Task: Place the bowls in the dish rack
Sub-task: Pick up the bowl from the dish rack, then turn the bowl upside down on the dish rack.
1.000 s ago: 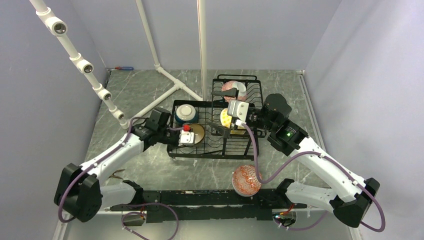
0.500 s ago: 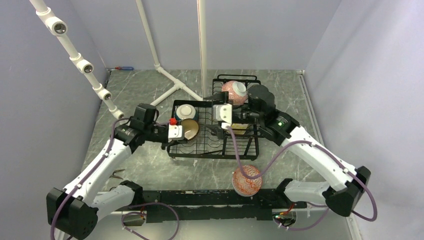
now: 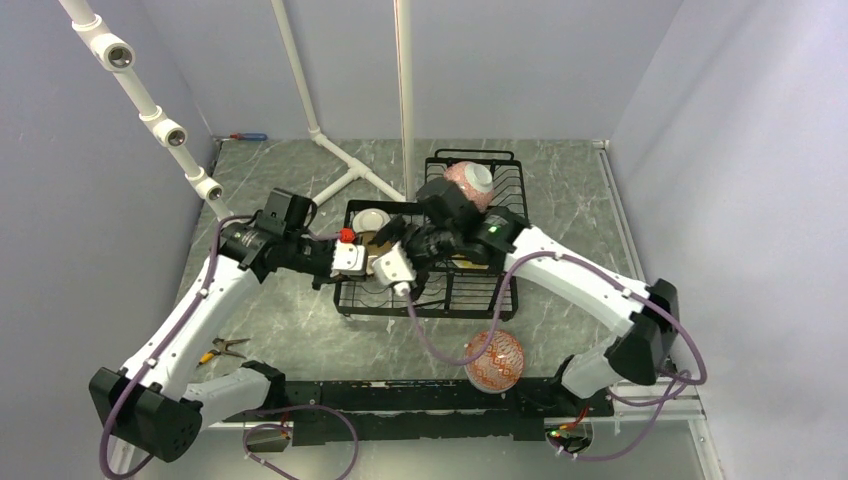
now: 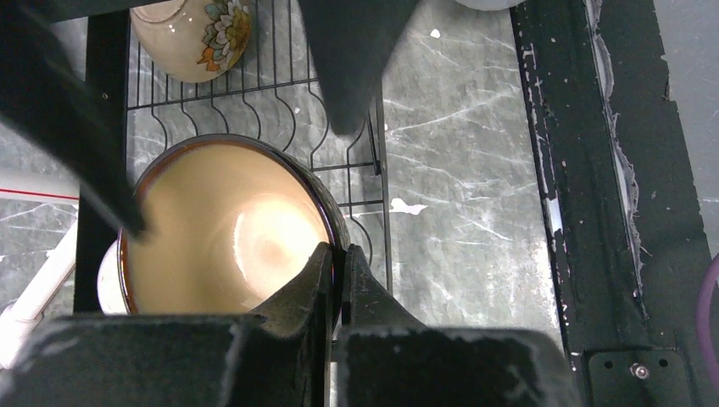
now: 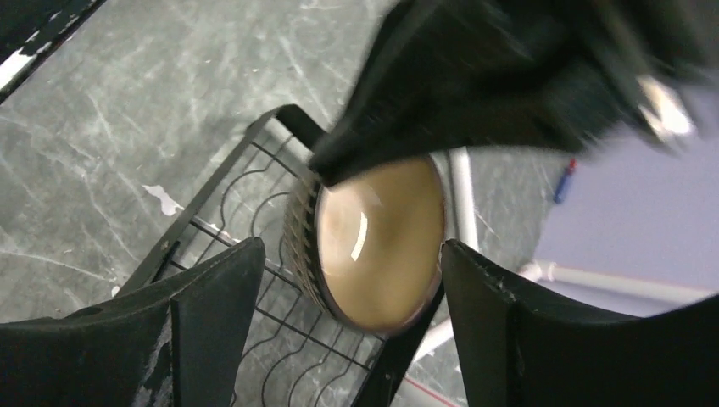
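Note:
My left gripper (image 3: 362,262) is shut on the rim of a brown-rimmed cream bowl (image 3: 378,252) and holds it on edge over the left part of the black wire dish rack (image 3: 470,300). The left wrist view shows my left gripper (image 4: 339,253) pinching the bowl (image 4: 220,229). My right gripper (image 3: 398,268) is open right beside that bowl. In the right wrist view my right gripper (image 5: 352,248) straddles the bowl (image 5: 381,229) without touching it. A pink-patterned bowl (image 3: 468,184) sits in the raised basket. A white and blue bowl (image 3: 367,217) sits at the rack's back left. A red-patterned bowl (image 3: 494,360) stands on the table in front.
A yellow floral bowl (image 4: 199,32) lies in the rack beyond the held bowl. White pipe frame (image 3: 335,160) runs behind and to the left of the rack. Pliers (image 3: 225,348) lie on the table at the left. A black rail (image 3: 400,395) runs along the near edge.
My right arm has swung left across the rack from the yellow bowl to the brown-rimmed bowl. My left gripper has drawn that bowl a little left and back.

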Robot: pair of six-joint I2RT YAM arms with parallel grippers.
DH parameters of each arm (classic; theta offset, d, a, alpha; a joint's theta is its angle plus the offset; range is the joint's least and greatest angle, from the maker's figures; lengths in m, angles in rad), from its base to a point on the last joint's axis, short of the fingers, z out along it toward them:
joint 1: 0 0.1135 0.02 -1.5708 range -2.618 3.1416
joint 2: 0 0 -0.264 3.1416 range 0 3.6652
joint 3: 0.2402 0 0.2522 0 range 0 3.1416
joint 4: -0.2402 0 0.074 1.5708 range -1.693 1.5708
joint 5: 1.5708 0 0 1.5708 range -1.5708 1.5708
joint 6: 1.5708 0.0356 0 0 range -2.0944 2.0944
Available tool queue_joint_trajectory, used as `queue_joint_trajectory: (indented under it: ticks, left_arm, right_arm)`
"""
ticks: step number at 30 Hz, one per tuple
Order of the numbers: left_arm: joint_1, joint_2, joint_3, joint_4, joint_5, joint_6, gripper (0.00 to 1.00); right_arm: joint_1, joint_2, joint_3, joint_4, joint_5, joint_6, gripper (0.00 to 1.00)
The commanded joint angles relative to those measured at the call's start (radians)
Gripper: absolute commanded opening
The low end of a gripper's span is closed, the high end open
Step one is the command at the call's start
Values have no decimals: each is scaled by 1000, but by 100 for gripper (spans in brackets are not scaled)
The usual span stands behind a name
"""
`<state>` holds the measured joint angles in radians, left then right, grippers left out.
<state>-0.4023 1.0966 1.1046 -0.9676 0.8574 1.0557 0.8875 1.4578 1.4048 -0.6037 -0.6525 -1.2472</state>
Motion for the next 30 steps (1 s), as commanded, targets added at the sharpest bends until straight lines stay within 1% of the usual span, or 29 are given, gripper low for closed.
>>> queue_joint_trajectory:
  ticks: [1, 4, 5, 7, 10, 12, 13, 14, 17, 21, 22, 23, 24, 25, 27, 28, 30]
  left_arm:
    - [3, 15, 90, -18, 46, 91, 3]
    - [3, 23, 107, -32, 34, 107, 3]
    - [3, 25, 112, -36, 30, 111, 3]
    - [3, 23, 125, -42, 29, 114, 3]
    - [3, 11, 136, -42, 28, 117, 3]
    - [3, 2, 133, -33, 21, 114, 3]
    - [3, -1, 132, -29, 16, 113, 3]
    - [3, -3, 129, -28, 13, 113, 3]
    - [3, -3, 121, -25, 7, 113, 3]
    - [5, -4, 116, -11, -19, 105, 3]
    - [5, -10, 111, 2, -37, 100, 8]
    - [4, -19, 106, 10, -57, 104, 26]
    - [5, -32, 96, 22, -89, 112, 47]
    - [5, -51, 82, 44, -113, 119, 58]
    - [5, -100, 38, 110, -161, 124, 75]
    - [4, -130, 13, 145, -185, 129, 81]
    - [5, -186, -42, 226, -224, 131, 86]
  right_arm:
    - [74, 84, 63, -83, 115, -95, 76]
    - [92, 133, 90, -118, 152, -104, 69]
    - [97, 142, 91, -115, 162, -108, 66]
    - [104, 155, 83, -97, 180, -119, 56]
    - [113, 171, 76, -70, 224, -135, 34]
    - [115, 187, 85, -58, 250, -128, 23]
    - [116, 196, 94, -62, 266, -130, 14]
    - [118, 205, 104, -65, 287, -132, 1]
    - [121, 225, 125, -69, 332, -129, 0]
    - [118, 213, 125, -39, 321, -111, 0]
    - [115, 205, 124, -31, 301, -105, 0]
    - [111, 196, 124, -25, 280, -96, 0]
    - [106, 186, 125, -19, 256, -84, 0]
    - [101, 173, 128, -10, 227, -68, 0]
    - [87, 150, 131, -3, 167, -51, 0]
    - [80, 139, 129, 6, 138, -40, 0]
    - [66, 115, 121, 23, 77, -15, 0]
